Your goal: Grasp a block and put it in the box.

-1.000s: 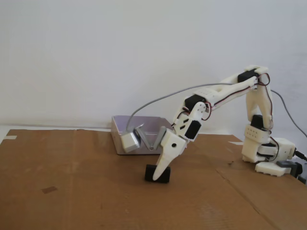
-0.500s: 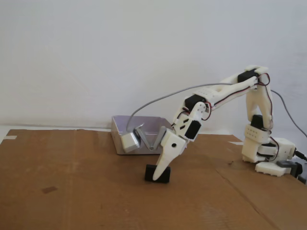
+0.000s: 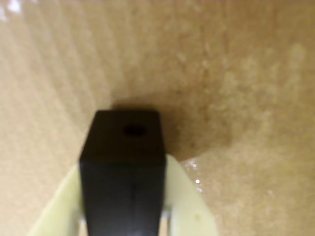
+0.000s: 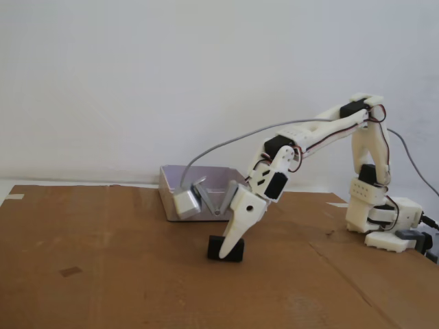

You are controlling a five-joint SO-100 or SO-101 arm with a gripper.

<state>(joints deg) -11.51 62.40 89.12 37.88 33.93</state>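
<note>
No brand, label or writing can be read in either view. There is one black block (image 4: 226, 248), one tray-like box (image 4: 199, 192) and one white arm (image 4: 329, 127).

The block is a small matte black cuboid with squared edges. In the wrist view the block (image 3: 124, 167) fills the lower middle, and its far face shows a single small oval hole near the upper edge. It sits on the brown cardboard sheet (image 4: 103, 274) that covers the table, in front of the box and apart from it.

The gripper (image 4: 224, 250) reaches down to the block with its tip at the block's level. In the wrist view the gripper (image 3: 123, 216) has one pale finger on each side of the block, both pressed against its sides, so it is pinching the block.

The box is a shallow pale lavender-grey tray with low walls, standing at the far edge of the cardboard against the white wall. A silver-grey cuboid camera (image 4: 185, 202) with a grey cable (image 4: 226, 140) rides on the arm's wrist in front of the box.
</note>
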